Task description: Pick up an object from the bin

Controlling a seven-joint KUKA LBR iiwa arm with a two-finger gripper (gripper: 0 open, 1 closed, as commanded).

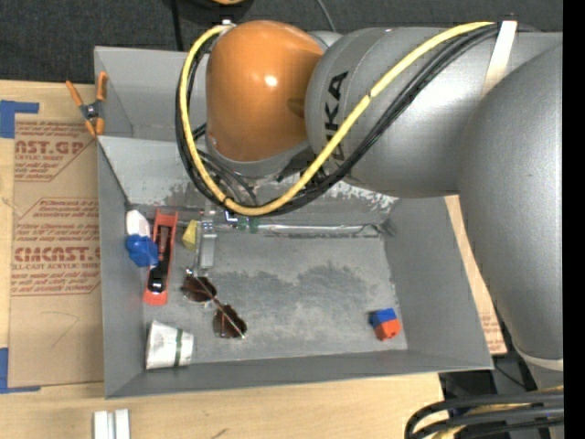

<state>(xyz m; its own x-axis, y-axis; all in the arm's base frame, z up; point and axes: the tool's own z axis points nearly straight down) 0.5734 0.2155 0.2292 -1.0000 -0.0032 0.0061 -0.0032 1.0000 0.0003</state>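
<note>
Toward nine o'clock of the bin (302, 286), the hand (206, 252) hangs low under the orange cover (256, 90); whether it is spread or pressed together I cannot tell. Nothing shows pinched in it. A small yellow piece (189, 236) lies just beside it at nine o'clock, a red tool (164, 245) beyond that, and sunglasses (212, 305) near at six o'clock. The yellow piece looks the likely pick. To do it well, centre over that piece, stay clear of the tool, go down to the floor and close gently, since so small a thing may slip aside
</note>
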